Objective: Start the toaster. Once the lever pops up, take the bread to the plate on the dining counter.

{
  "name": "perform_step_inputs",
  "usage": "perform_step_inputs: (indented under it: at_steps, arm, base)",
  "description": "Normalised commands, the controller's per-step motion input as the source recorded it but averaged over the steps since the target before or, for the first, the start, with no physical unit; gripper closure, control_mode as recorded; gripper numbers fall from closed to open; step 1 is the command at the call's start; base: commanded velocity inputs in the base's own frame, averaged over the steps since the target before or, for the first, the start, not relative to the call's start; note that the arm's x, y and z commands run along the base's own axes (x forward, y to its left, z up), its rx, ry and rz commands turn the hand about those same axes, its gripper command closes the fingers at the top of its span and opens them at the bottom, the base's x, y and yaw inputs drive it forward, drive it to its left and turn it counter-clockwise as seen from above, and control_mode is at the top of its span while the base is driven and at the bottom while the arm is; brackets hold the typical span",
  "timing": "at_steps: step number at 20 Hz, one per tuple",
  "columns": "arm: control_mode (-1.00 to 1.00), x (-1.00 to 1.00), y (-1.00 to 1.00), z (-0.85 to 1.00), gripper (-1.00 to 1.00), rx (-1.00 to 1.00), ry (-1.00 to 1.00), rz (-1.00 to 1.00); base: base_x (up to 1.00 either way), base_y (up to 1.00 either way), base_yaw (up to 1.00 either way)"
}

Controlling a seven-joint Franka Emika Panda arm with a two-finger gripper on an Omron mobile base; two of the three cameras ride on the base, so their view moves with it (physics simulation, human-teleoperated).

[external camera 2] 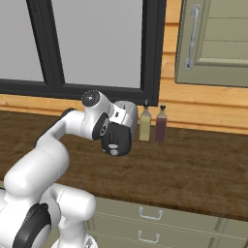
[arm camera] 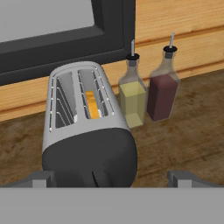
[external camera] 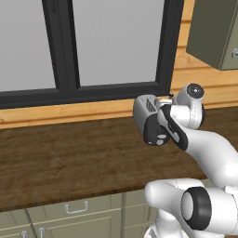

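The silver toaster [arm camera: 83, 127] with a dark front end stands on the wooden counter under the window, also seen as the toaster [external camera: 145, 106] and the toaster [external camera 2: 127, 114] behind my hand. The bread [arm camera: 91, 105] sits down in the toaster's right slot, showing an orange-tan edge. My gripper [arm camera: 113, 178] is open, its fingertips [arm camera: 41, 178] spread wider than the toaster's front end, just short of it and holding nothing. The plate and the dining counter are out of view.
A yellow oil bottle [arm camera: 132, 96] and a dark red bottle [arm camera: 162, 89] stand close to the toaster's right, against the wooden back wall. The counter top [external camera: 69, 158] lies over pale green drawers [external camera: 76, 209]. A wall cabinet [external camera 2: 213, 41] hangs at the upper right.
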Motion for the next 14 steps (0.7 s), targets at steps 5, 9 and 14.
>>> perform_step_inputs:
  at_steps: [5,9,14]
  arm:
    - [-1.00,0.00,0.00,0.00,-1.00,0.00,0.00,0.00]
    - [-1.00,0.00,0.00,0.00,-1.00,0.00,0.00,0.00]
    - [-1.00,0.00,0.00,0.00,-1.00,0.00,0.00,0.00]
  base:
    - [0.00,0.00,0.00]
    - [0.00,0.00,0.00]
    - [0.00,0.00,0.00]
